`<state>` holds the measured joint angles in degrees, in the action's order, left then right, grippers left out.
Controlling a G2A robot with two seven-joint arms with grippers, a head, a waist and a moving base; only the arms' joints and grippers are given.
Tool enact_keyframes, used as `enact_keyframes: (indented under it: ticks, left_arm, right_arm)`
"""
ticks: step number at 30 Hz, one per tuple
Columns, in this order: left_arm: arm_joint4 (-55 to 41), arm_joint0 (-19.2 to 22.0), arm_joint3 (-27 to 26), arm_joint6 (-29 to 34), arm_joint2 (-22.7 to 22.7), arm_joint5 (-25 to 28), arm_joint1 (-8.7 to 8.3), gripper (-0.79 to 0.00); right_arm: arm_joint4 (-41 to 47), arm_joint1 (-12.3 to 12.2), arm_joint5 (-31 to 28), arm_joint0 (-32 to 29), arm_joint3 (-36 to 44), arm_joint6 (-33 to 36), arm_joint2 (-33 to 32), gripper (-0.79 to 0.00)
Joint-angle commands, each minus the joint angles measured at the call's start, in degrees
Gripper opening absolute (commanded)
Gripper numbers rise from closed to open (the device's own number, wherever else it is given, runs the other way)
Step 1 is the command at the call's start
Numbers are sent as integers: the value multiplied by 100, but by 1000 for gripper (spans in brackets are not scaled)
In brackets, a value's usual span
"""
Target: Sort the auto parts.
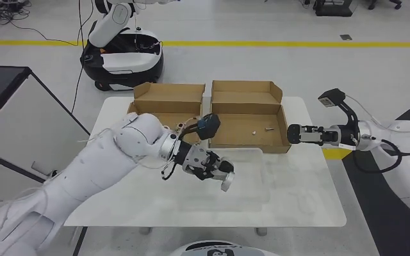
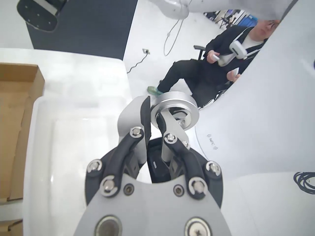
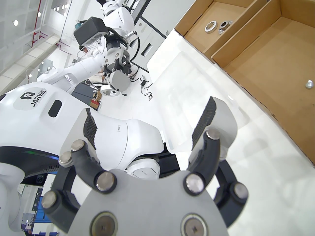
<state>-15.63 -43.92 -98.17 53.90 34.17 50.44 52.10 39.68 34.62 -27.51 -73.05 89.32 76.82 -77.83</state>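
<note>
Top view: white glossy tabletop (image 1: 301, 192), rounded corners, with two open corrugated cardboard boxes side by side along the upper middle of the frame, flaps folded back. A shallow translucent plastic tray (image 1: 256, 189) with soft rounded corners lay just below them, centre frame. The left gripper (image 2: 153, 114) hung over the tray's left part, centre of the top view. Its fingers (image 2: 145, 114), black and rubber-padded, were clamped on the rim of a metal ring (image 2: 187, 101), one finger outside the rim and one inside the bore. The ring was a brushed silver, flat-faced disc with a wide round opening, and it was held in the air, not touching the tray. The right gripper (image 3: 150, 108) sat at the right of the top view, just beside the right-hand wall of the right box (image 1: 237, 131). Its ribbed black pads (image 3: 204, 116) stood wide apart with nothing between them. On the right box's brown floor lay a small round silver piece (image 3: 308, 84). The left box (image 1: 168, 97) held a flat silver ring (image 3: 211, 27) and, touching or nearly touching it, a darker flanged collar (image 3: 224, 25); I could not tell which.
</note>
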Motion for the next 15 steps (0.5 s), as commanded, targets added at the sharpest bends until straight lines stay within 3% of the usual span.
enact_keyframes:
  ticks: [1, 12, 15]
  left_arm:
    - [-64, 38, -5, -228, -71, 222, -50, -785]
    - [-64, 45, 1, -260, -82, 255, -59, -785]
    - [-239, -137, 35, -809, 9, 252, -28, -785]
  right_arm:
    - [0, 0, 0, 0, 0, 0, 0, 0]
    - [0, 0, 0, 0, 0, 0, 0, 0]
    - [0, 0, 0, 0, 0, 0, 0, 0]
